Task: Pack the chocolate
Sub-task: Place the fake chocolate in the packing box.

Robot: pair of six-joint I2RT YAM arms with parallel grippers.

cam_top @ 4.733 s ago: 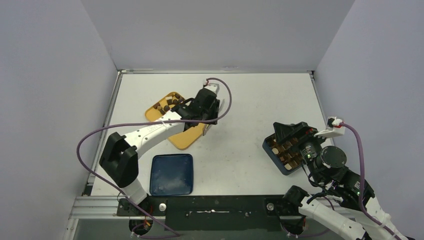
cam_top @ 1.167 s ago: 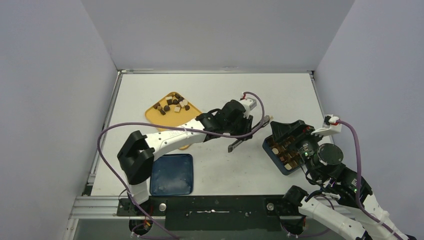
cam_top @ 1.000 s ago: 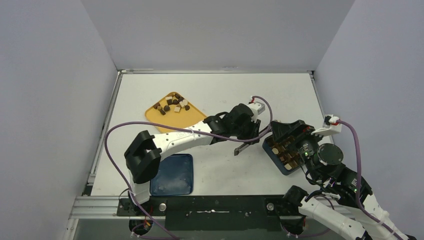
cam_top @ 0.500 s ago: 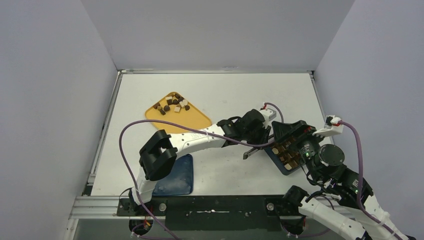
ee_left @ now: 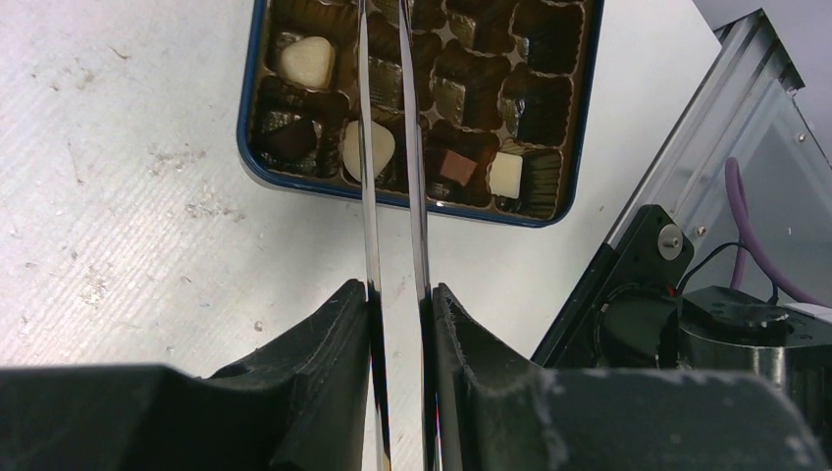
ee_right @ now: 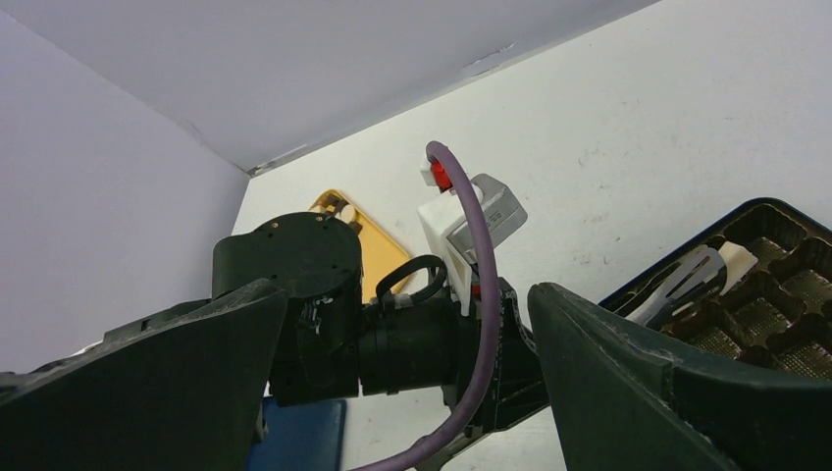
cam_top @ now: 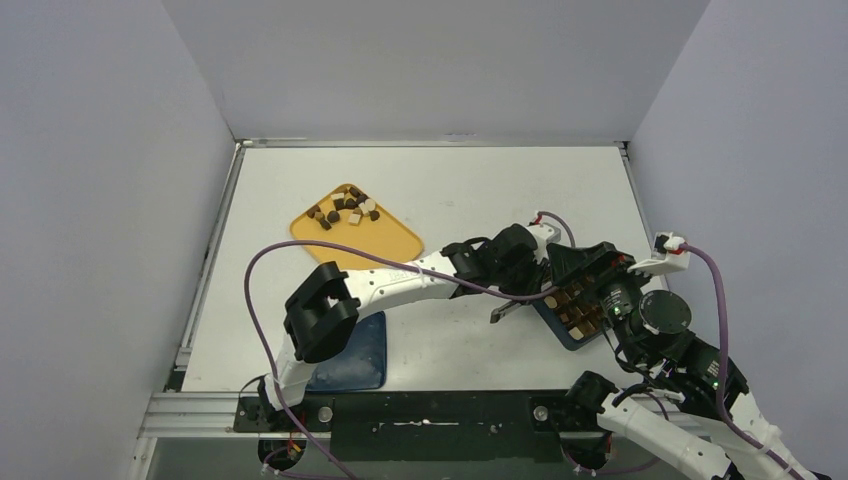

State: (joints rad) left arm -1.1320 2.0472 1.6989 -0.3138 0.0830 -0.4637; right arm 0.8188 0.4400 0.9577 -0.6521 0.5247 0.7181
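Loose chocolate (cam_top: 342, 211) lies on the yellow tray (cam_top: 385, 238) at the back left. The blue box (cam_top: 566, 335) at the right holds a few pieces: cream hearts (ee_left: 304, 61), a brown square (ee_left: 456, 167) and a cream square (ee_left: 506, 175). My left gripper (cam_top: 520, 262) (ee_left: 400, 294) is shut on the metal tongs (ee_left: 365, 147), whose blades reach over the box (ee_left: 250, 118). In the right wrist view the tongs' tip (ee_right: 682, 282) sits beside a cream piece (ee_right: 736, 263); I cannot tell whether it is gripped. My right gripper (cam_top: 580, 265) (ee_right: 407, 289) is open over the box's far edge.
A dark blue lid (cam_top: 343, 348) lies near the front edge beside the left arm's base, also in the right wrist view (ee_right: 294, 432). The left arm and its purple cable (cam_top: 300, 250) stretch across the middle. Walls close off three sides.
My left arm has swung right, carrying the tongs from the yellow tray across the table to over the blue box. The right gripper has stayed by the box, open.
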